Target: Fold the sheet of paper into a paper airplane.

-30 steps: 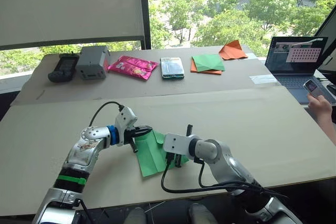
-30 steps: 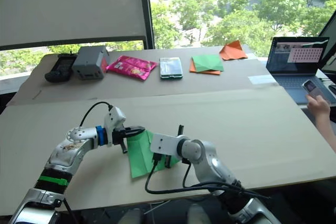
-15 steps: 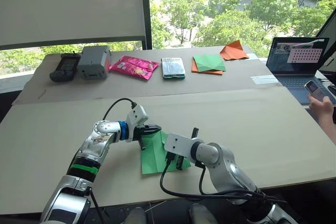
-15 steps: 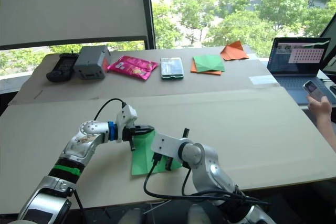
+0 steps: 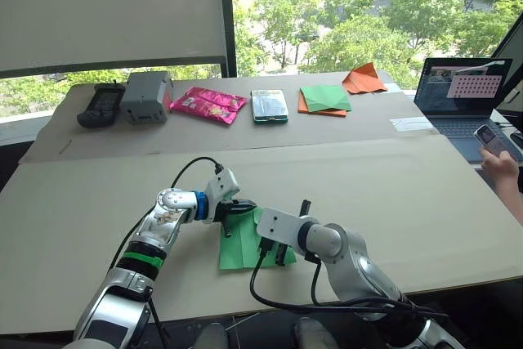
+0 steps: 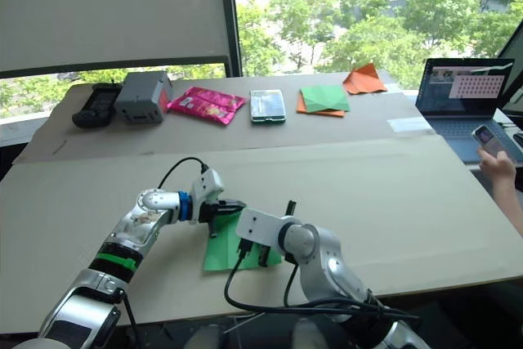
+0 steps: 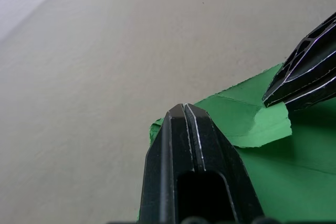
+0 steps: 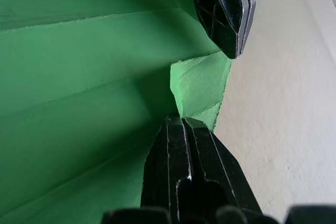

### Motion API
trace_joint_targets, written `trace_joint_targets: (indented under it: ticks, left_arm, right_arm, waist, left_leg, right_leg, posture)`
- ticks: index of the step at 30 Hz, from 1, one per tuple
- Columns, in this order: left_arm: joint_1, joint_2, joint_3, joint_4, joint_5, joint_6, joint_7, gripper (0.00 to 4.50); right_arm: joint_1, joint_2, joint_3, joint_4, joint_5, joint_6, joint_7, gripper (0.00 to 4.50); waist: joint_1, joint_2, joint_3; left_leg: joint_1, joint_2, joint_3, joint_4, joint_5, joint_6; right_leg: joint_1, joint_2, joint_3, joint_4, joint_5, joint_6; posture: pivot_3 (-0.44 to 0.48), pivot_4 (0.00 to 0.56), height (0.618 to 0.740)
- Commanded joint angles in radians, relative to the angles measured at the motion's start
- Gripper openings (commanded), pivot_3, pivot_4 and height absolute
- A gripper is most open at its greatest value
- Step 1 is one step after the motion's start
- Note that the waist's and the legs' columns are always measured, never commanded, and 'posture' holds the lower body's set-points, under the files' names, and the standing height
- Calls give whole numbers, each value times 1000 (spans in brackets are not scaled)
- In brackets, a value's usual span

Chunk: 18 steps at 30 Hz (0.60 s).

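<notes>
While both arms reach in over the near part of the tan surface [image 5: 409, 194], the sheet of paper [image 5: 239, 244] lies flat between them, close to the front edge. It is bright green, creased, with one small corner flap turned up at its far right end. The left gripper [image 5: 237, 208] sits at that corner, its two black fingers [image 7: 191, 166] pressed together with their tips on the paper's edge beside the flap. The right gripper [image 8: 197, 174] comes in from the other side, over the middle of the sheet; its fingers are also together, tips resting on the green paper just beside the same flap. The two sets of tips are near each other but apart. Along the far edge of the surface sit a black handset [image 5: 100, 105], a grey box [image 5: 147, 96], a pink packet [image 5: 207, 105], a darker green paper square [image 5: 325, 97] on an orange sheet, and an orange pointed paper shape [image 5: 362, 79]. At far right, a person's hand [image 5: 500, 169] holds a phone by a laptop [image 5: 459, 91].
</notes>
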Motion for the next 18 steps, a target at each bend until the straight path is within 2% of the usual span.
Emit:
trace_joint_targets:
  ticks: [1,10,13,18]
  left_arm:
    - [-20,6,-27,26,52,-36,12,0]
    - [-23,-11,-60,50,88,-37,21,0]
    - [-19,-9,-74,52,96,-19,7,0]
    - [-15,2,-103,51,116,0,-16,0]
  right_arm:
    - [8,-21,12,-1,-7,16,6,19]
    - [5,-31,19,-6,-5,1,8,19]
    - [-1,-34,19,-6,-6,-3,6,827]
    - [-4,-29,12,-11,-10,2,1,2596]
  waist:
    - [1,0,0]
    - [8,0,-1]
    - [9,0,-3]
    - [7,1,-10]
  left_leg:
    - [0,0,0,0,0,0]
    - [0,0,0,1,0,0]
    - [0,0,0,1,0,0]
    - [1,0,0,1,0,-1]
  right_leg:
    - [0,0,0,0,0,0]
    - [1,0,0,0,0,0]
    - [1,0,0,0,0,0]
    - [1,0,0,0,0,0]
  posture:
    - [0,150,732]
    - [0,150,732]
    - [0,150,732]
    - [0,150,732]
